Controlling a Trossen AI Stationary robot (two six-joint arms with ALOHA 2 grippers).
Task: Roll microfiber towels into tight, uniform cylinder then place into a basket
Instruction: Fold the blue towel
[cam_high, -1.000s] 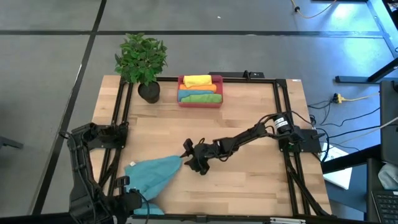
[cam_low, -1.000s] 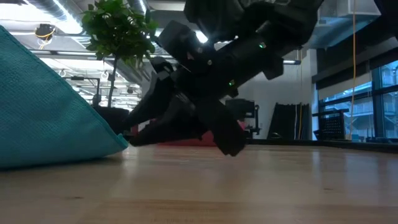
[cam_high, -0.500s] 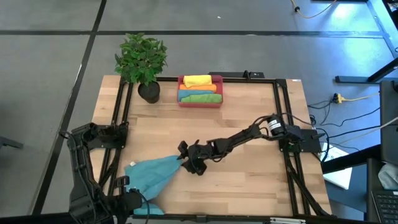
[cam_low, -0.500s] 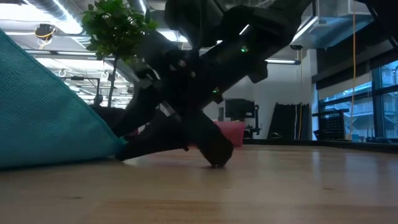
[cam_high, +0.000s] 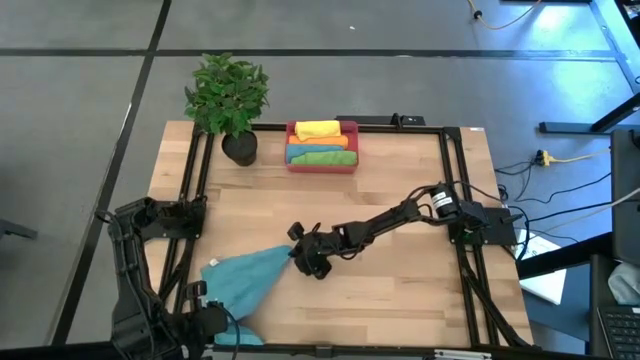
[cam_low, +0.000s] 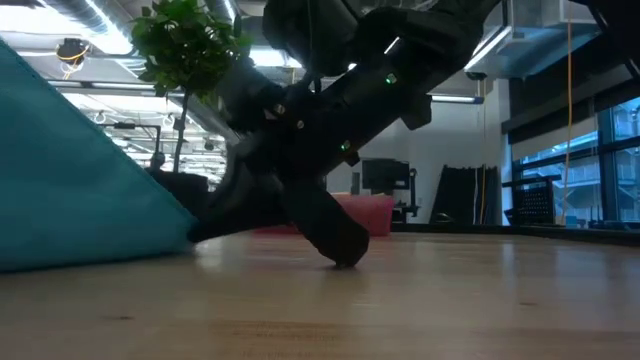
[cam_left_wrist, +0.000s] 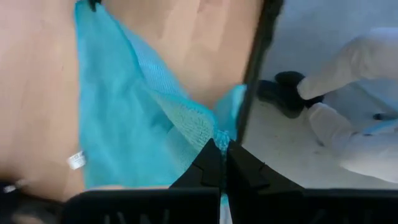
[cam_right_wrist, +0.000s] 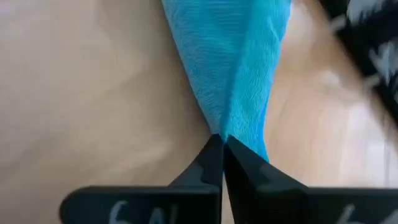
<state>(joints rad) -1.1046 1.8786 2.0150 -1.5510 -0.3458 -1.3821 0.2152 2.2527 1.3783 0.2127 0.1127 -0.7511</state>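
Observation:
A teal-blue microfiber towel (cam_high: 245, 282) lies bunched into a wedge at the table's near left; in the low view, the towel (cam_low: 70, 180) slopes up to the left. My left gripper (cam_high: 206, 308) is shut on its near-left corner, above the table's near edge. My right gripper (cam_high: 298, 254) is shut on the towel's pointed right end, low over the wood. The red-pink basket (cam_high: 322, 165) stands at the far edge and holds rolled yellow, orange, blue and green towels. My left gripper pinches a bunched corner of the towel (cam_left_wrist: 214, 134) between its two fingers, coming steeply from above. That corner is lifted off the table and the cloth spreads away below it. My right gripper pinches the towel's narrow gathered tip (cam_right_wrist: 231, 127) between its two fingers, slanting down from the table's right. Folds of cloth run into the fingers. The tip sits at table height.
A potted plant (cam_high: 228, 95) stands at the far left beside the basket. Black frame rails (cam_high: 192, 190) run along the table's left and right sides. A person's shoes and pale trouser legs (cam_left_wrist: 336, 118) show beyond the near edge.
My right gripper has moved a little toward the table's left and down onto the towel's pointed end and has shut on it. The towel has stayed where it was.

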